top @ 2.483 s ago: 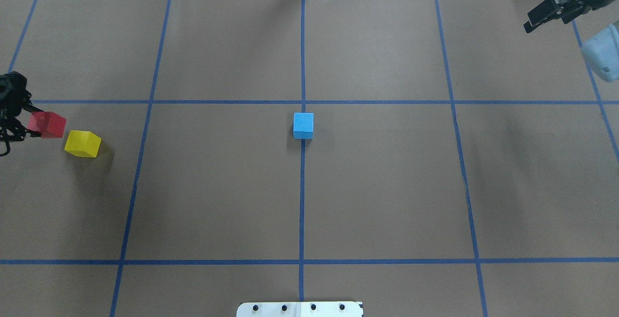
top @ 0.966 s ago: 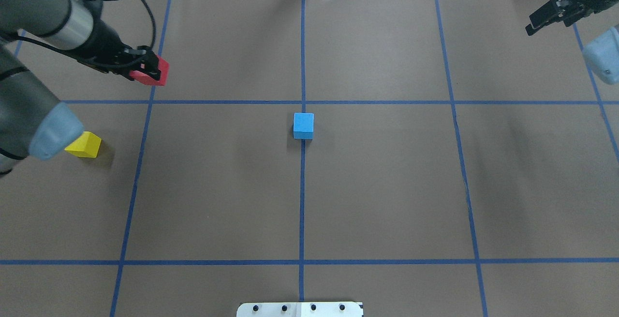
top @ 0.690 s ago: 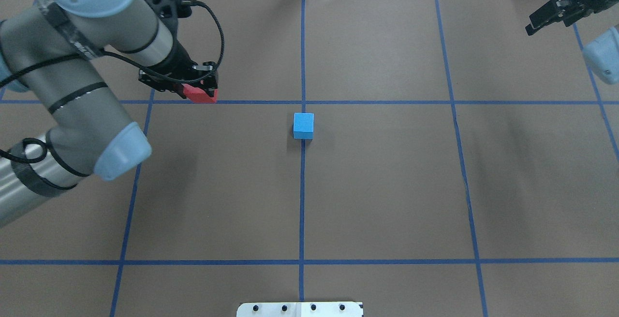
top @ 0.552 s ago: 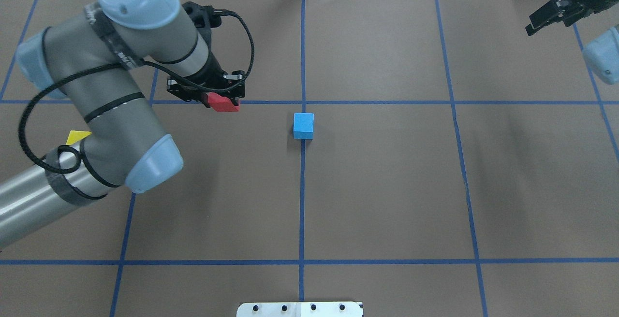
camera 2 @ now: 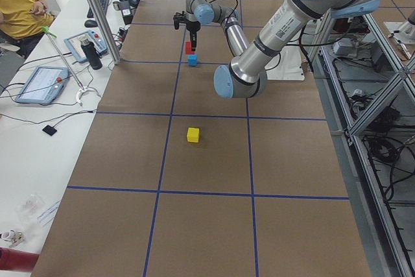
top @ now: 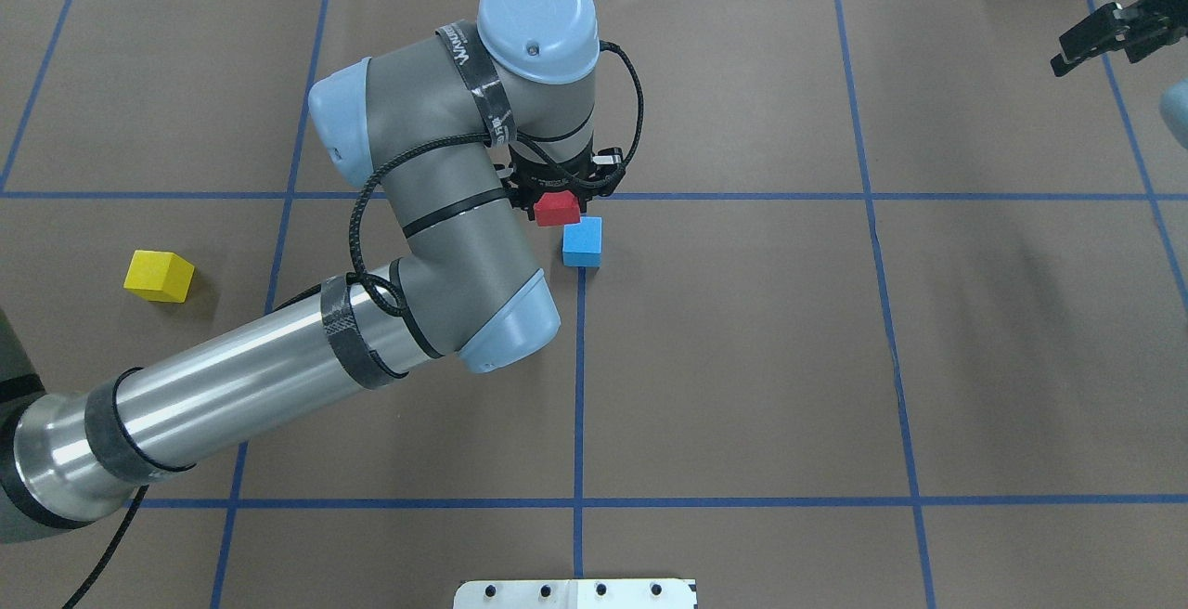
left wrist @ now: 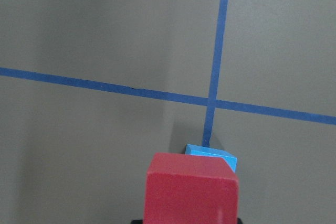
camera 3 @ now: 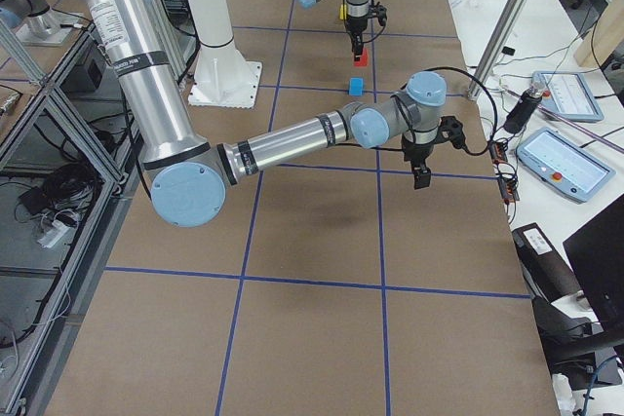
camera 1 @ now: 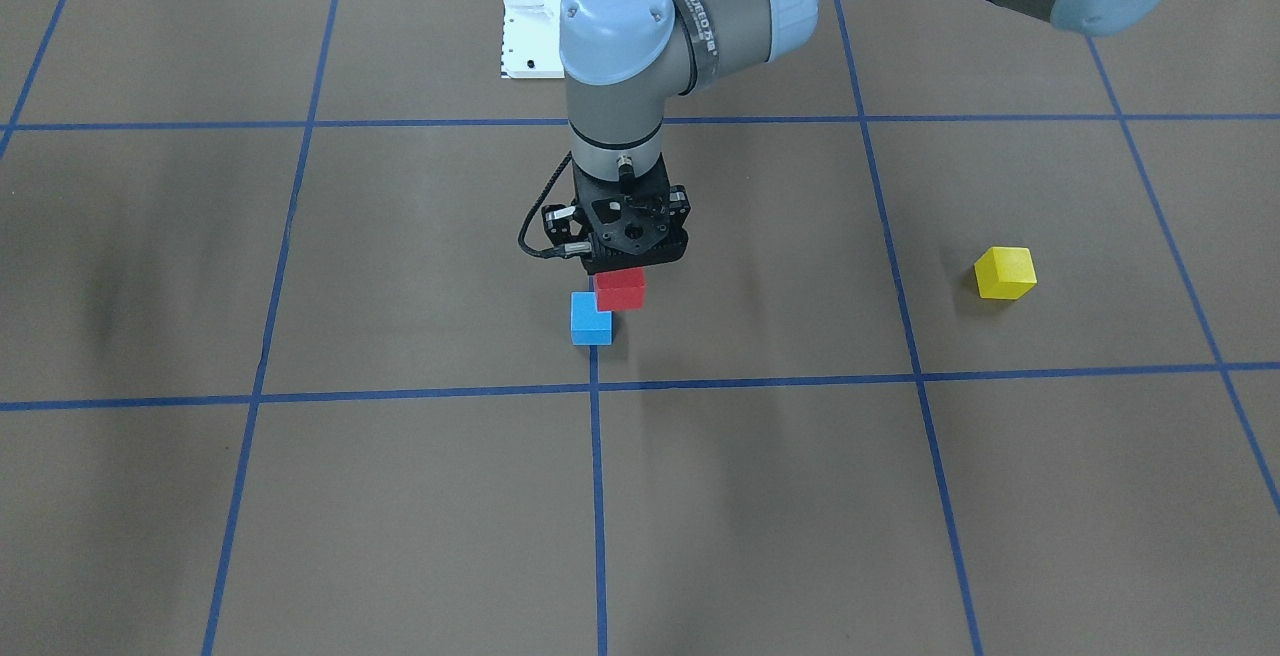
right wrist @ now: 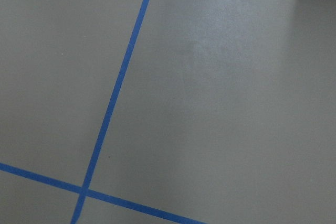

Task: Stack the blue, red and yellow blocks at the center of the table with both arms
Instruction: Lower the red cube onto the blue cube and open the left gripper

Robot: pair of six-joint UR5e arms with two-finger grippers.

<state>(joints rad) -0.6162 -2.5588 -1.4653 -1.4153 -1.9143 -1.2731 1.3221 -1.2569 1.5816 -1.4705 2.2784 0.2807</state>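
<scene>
Overhead exterior view: the yellow block (top: 159, 276) lies far left, unstacked. The left gripper (top: 558, 203) pinches the red block (top: 557, 213), raised just beside the centred blue block (top: 582, 242) and not yet on it. The right gripper (top: 1104, 33) hangs far right, fully open. Both placements remain.

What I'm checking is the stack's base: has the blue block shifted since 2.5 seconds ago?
No. In the overhead view the blue block sits on the central vertical tape line, just below the horizontal tape line, exactly as before.
</scene>
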